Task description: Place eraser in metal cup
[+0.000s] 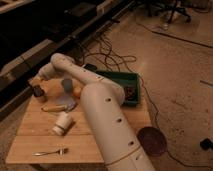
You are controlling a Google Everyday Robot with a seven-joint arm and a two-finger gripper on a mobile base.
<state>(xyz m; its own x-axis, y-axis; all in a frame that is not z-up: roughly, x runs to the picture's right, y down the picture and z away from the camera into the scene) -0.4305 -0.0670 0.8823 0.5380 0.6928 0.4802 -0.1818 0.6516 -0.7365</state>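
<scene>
Steel: the metal cup (pixel 37 91), upright by the counter's (pixel 30 142) far left corner, mouth up to receive. The tool (pixel 36 80) hovers directly above it, presumably to drop the eraser; its grip cannot be told, eraser unseen.

Arm outstretched, end effector (pixel 36 82) far left
</scene>
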